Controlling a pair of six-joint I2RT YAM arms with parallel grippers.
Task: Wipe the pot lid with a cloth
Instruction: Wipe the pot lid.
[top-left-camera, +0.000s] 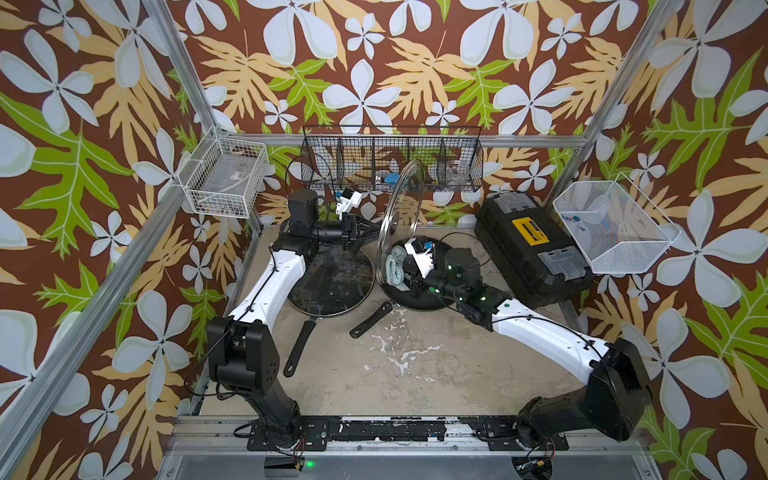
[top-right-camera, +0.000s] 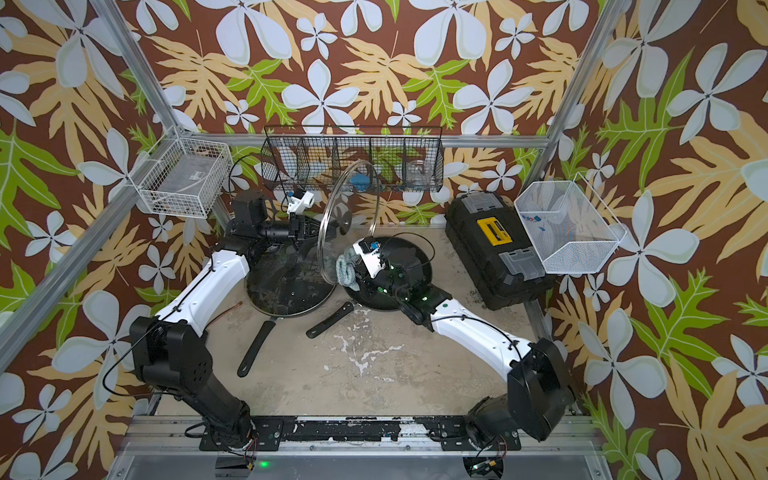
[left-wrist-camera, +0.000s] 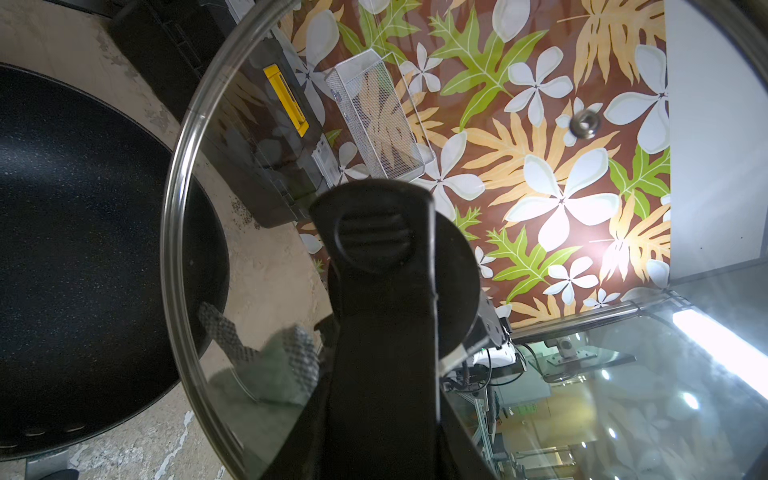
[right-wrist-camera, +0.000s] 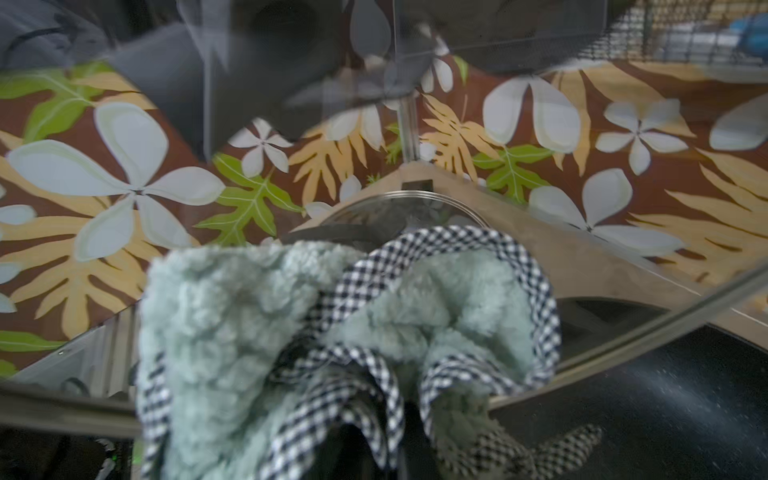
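Observation:
A clear glass pot lid (top-left-camera: 401, 208) (top-right-camera: 349, 199) stands on edge above the two pans. My left gripper (top-left-camera: 368, 226) (top-right-camera: 326, 229) is shut on the lid's black knob (left-wrist-camera: 457, 266) from the left side. Its dark finger (left-wrist-camera: 384, 291) fills the middle of the left wrist view. The pale teal cloth (top-left-camera: 395, 269) (top-right-camera: 347, 270) with checked edging is bunched in my shut right gripper (top-left-camera: 410, 282) (top-right-camera: 362, 283). It presses against the lid's lower right face. The cloth (right-wrist-camera: 332, 324) hides the right fingers, and the cloth (left-wrist-camera: 270, 370) shows through the glass.
A second glass lid (top-left-camera: 328, 286) lies flat on a frying pan whose handle (top-left-camera: 299, 349) points toward the front. A black pan (top-left-camera: 432, 301) sits under my right wrist. A black toolbox (top-left-camera: 534, 245) and white mesh basket (top-left-camera: 611, 226) stand right; a wire rack (top-left-camera: 390, 164) hangs behind.

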